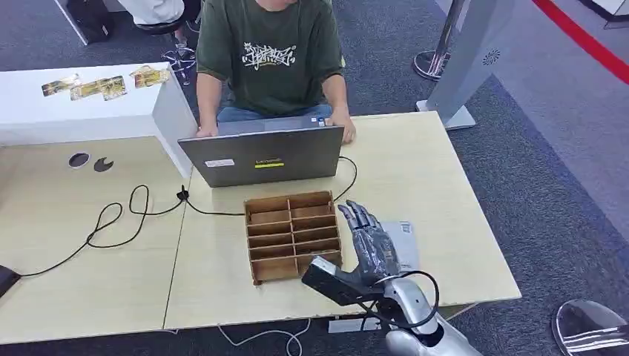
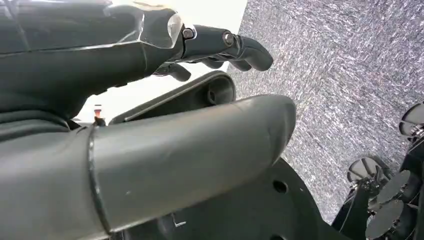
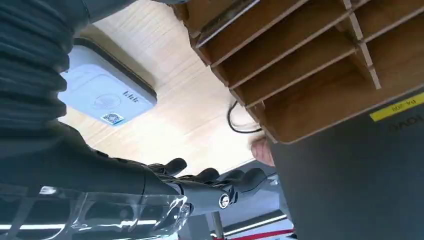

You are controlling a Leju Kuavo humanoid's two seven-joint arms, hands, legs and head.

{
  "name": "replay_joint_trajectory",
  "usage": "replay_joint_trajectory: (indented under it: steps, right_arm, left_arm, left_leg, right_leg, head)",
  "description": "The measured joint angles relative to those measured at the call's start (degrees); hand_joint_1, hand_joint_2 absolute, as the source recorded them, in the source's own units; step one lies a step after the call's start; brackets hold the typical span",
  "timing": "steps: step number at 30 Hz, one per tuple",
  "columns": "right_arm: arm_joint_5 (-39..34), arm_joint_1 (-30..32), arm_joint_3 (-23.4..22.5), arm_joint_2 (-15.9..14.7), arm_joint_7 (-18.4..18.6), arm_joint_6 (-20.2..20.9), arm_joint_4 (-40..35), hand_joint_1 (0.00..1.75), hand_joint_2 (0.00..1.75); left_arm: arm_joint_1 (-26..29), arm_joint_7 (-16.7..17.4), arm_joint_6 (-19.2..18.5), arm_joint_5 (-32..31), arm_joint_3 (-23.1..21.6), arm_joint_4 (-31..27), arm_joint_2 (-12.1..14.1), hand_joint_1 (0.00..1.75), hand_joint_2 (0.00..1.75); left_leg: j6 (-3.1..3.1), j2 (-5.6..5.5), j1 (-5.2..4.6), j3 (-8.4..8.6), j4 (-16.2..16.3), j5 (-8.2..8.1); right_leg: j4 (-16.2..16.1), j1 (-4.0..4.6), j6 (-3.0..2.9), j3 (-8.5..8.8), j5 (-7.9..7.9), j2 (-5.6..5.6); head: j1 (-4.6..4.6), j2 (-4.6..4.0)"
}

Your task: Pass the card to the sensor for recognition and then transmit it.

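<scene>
My right hand (image 1: pixel 369 243) hovers palm down with its fingers stretched out, holding nothing, just right of the wooden slotted box (image 1: pixel 291 233). It covers the left part of the flat white sensor (image 1: pixel 404 239) on the table. In the right wrist view the sensor (image 3: pixel 107 97) lies beside the wrist, behind the outstretched fingers (image 3: pixel 220 180), with the box (image 3: pixel 300 65) beside it. A thin grey strip shows at one slot; I cannot tell whether it is a card or part of the box. My left hand (image 2: pixel 215 47) hangs over the carpet, fingers loosely apart and empty.
A person sits behind the open grey laptop (image 1: pixel 263 154) at the table's far side, hands by its edges. A black cable (image 1: pixel 119 219) loops across the left of the table. Several yellow cards (image 1: pixel 96 86) lie on a white counter at the far left.
</scene>
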Motion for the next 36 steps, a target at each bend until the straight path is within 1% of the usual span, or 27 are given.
replay_joint_trajectory:
  steps: [6, 9, 12, 16, 24, 36]
  right_arm:
    - [0.8, -0.5, 1.6, 0.1, 0.9, -0.4, 2.1, 0.0, 1.75]
    - [1.0, -0.6, 1.9, 0.5, 1.0, -1.3, 3.0, 0.0, 1.75]
    - [2.8, -0.3, 2.3, 1.4, 1.6, -4.3, 3.8, 0.0, 1.75]
    - [5.1, 0.3, 2.9, 2.4, 2.2, -6.9, 4.5, 0.0, 1.75]
    - [10.9, 3.0, 2.8, 4.5, 2.9, -13.4, 5.2, 0.0, 1.75]
    - [14.1, 3.0, 2.7, 8.2, 0.3, -13.6, 9.7, 0.0, 1.75]
  left_arm:
    - [0.0, 0.1, 0.0, -0.4, 0.0, 0.0, 0.0, 0.0, 0.0]
    - [0.0, 0.1, 0.0, -0.4, 0.0, 0.0, 0.1, 0.0, 0.0]
    - [0.0, 0.1, 0.2, -0.4, 0.0, 0.0, 0.1, 0.0, 0.0]
    - [0.0, 0.1, 0.4, -0.4, 0.0, 0.0, 0.1, 0.0, 0.0]
    - [0.0, 0.1, 0.6, -0.2, 0.0, 0.0, 0.1, 0.0, 0.0]
    - [0.0, -0.1, 0.6, -1.3, 0.0, 0.0, 0.0, 0.0, 0.0]
  left_leg:
    - [0.0, -0.01, 0.0, 0.0, 0.0, 0.0]
    - [0.0, 0.0, 0.0, 0.0, 0.0, 0.0]
    - [0.0, 0.0, 0.0, 0.01, 0.0, 0.0]
    - [0.0, 0.0, 0.01, 0.01, 0.0, 0.0]
    - [0.0, 0.0, 0.01, 0.0, 0.0, 0.0]
    - [0.0, 0.0, 0.01, 0.01, 0.0, 0.0]
  right_leg:
    - [0.0, 0.0, 0.0, 0.0, 0.0, 0.0]
    - [0.0, 0.0, 0.0, 0.0, 0.0, 0.0]
    - [0.0, 0.0, 0.0, -0.01, 0.0, 0.0]
    - [0.0, 0.01, 0.0, -0.01, 0.0, 0.0]
    - [0.0, 0.01, 0.0, -0.01, 0.0, 0.0]
    - [0.0, 0.01, -0.01, -0.01, 0.0, 0.01]
  head:
    - [0.0, -0.02]
    - [0.02, 0.0]
    - [0.0, 0.0]
    - [0.0, 0.0]
    - [0.02, -0.02]
    - [0.0, 0.0]
